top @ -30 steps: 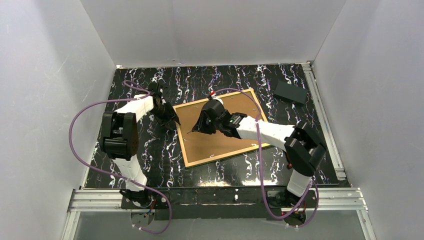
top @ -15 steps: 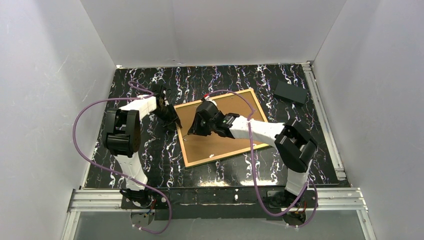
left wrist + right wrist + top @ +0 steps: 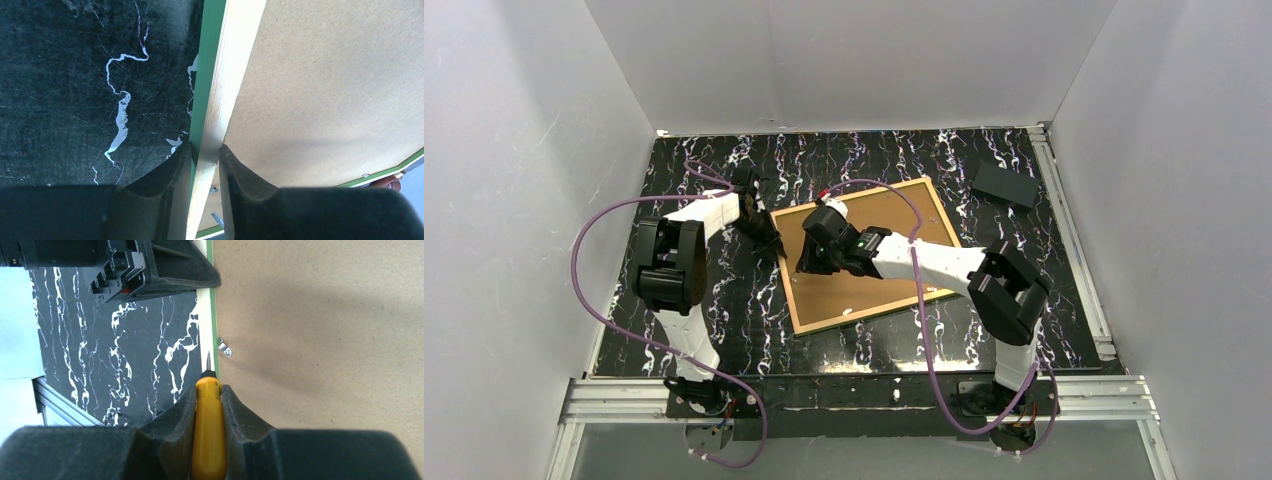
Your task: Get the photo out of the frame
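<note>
The frame [image 3: 876, 310] lies face down on the black marbled table, with its brown fibreboard backing [image 3: 864, 285] facing up. The photo is hidden under the backing. My left gripper [image 3: 767, 240] is shut on the frame's left rail [image 3: 220, 90], one finger on each side of the green and pale wood edge. My right gripper [image 3: 808, 262] is shut on a yellow-handled screwdriver [image 3: 208, 430]. The screwdriver's tip points at the frame's edge, just beside a small metal clip [image 3: 224, 347] on the backing [image 3: 325, 340]. The left gripper also shows at the top of the right wrist view [image 3: 150, 265].
A dark grey box [image 3: 1004, 184] lies at the back right of the table. Metal rails run along the right side [image 3: 1074, 250] and the near edge. White walls enclose the table on three sides.
My right gripper has moved left across the backing with the screwdriver, towards the frame's left edge. My left gripper has moved in and shut on that edge.
</note>
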`<act>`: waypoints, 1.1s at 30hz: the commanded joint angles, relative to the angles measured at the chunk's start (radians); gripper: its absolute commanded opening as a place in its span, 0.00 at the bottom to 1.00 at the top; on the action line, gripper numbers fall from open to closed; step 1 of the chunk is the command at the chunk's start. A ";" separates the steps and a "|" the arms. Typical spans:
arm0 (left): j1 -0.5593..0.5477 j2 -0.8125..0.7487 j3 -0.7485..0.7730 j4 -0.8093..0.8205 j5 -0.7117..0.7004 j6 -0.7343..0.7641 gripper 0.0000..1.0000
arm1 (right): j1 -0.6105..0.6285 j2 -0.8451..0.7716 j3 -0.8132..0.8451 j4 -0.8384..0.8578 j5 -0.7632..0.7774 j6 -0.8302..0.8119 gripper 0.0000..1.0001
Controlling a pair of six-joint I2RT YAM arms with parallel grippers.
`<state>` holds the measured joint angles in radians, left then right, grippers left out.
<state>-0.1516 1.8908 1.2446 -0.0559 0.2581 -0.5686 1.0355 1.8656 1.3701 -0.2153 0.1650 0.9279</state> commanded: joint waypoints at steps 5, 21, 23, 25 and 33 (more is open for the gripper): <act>0.001 0.010 0.004 -0.125 -0.029 0.008 0.01 | 0.024 0.035 0.069 -0.044 0.073 -0.045 0.01; 0.002 0.005 0.001 -0.126 -0.022 0.004 0.00 | 0.029 0.090 0.116 -0.064 0.090 -0.057 0.01; 0.002 0.005 0.000 -0.126 -0.020 0.002 0.00 | 0.029 0.094 0.123 -0.070 0.104 -0.057 0.01; 0.002 0.006 0.001 -0.126 -0.020 0.001 0.00 | 0.029 0.096 0.126 -0.076 0.119 -0.057 0.01; 0.002 0.009 0.002 -0.132 -0.022 0.001 0.00 | 0.029 0.127 0.180 -0.159 0.187 -0.052 0.01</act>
<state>-0.1520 1.8908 1.2453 -0.0574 0.2577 -0.5686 1.0645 1.9739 1.5047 -0.3126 0.2661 0.8841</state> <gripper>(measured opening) 0.222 0.269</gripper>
